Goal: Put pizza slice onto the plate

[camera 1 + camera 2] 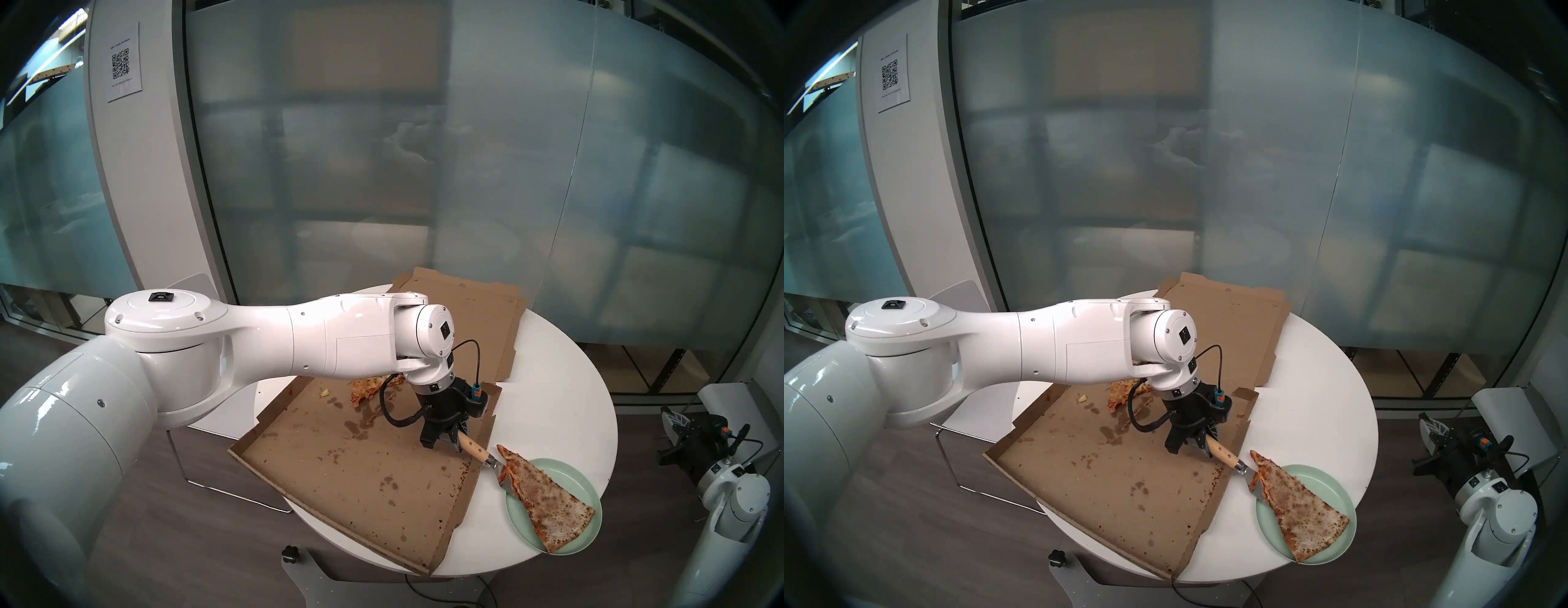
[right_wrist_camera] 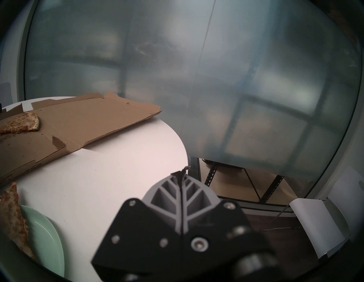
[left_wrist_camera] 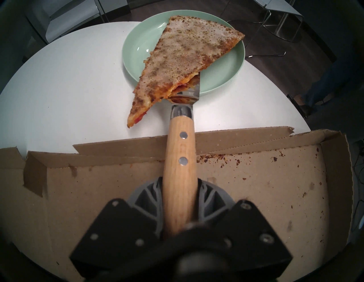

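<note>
The left gripper [image 1: 443,441] hangs over the right edge of the open pizza box [image 1: 339,458], pointing steeply down, and its 2 grey fingers [image 3: 146,198] are clamped narrowly on the wooden handle of a spatula [image 3: 180,155]. The handle runs straight out between them, crossing the box's side wall toward the plate [image 1: 570,475]. The spatula's metal blade [image 3: 190,92] lies tucked under 1 long edge of the pizza slice [image 1: 547,501], at the plate's near rim.

The pizza slice rests across the pale green plate, which sits on the white round table [image 1: 560,382] just beside the box. Its wide crust end lies over the plate's near side, while its narrow tip sticks out past the rim and above the bare tabletop. In the left wrist view the part of the slice over the blade looks slightly lifted, with the orange underside showing.

A 2nd, shorter slice [image 1: 367,388] lies in the box, partly hidden behind the left arm.

The right gripper [image 2: 182,177] is held off the table's right side, touching nothing; its 2 fingers are pressed together with nothing between them.
</note>
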